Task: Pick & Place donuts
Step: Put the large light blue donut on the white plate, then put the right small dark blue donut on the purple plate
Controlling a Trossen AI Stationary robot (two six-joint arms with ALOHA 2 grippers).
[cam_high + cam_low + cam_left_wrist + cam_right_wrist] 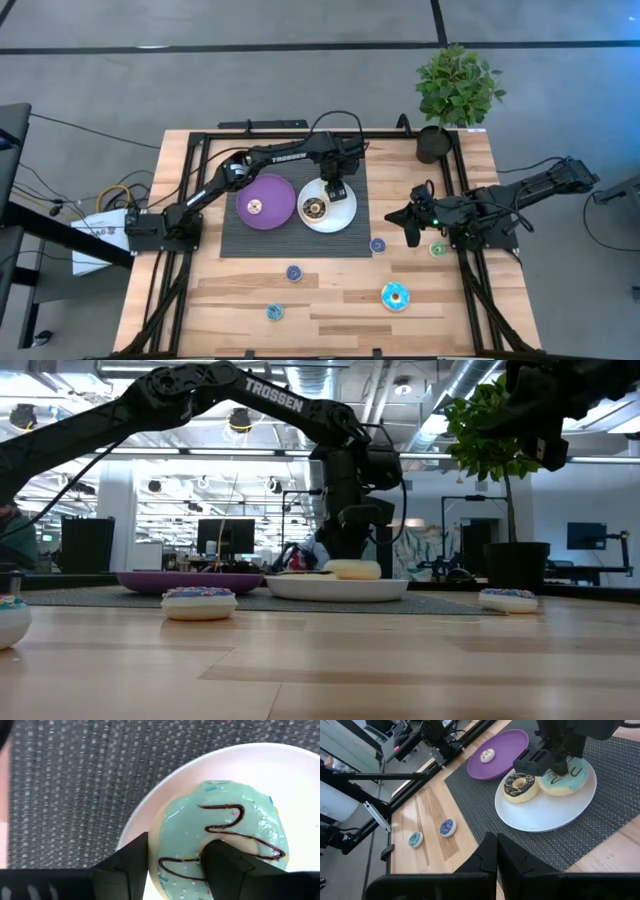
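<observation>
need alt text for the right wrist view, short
The left gripper straddles a light green donut beside a brown-iced donut on a white plate. A small cream donut sits on the purple plate; two blue donuts lie on the wooden table.

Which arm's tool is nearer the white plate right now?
Left. The left tool is right over the white plate, its fingers around the light green donut. The right tool is off to the plate's side, above bare wood.
</observation>
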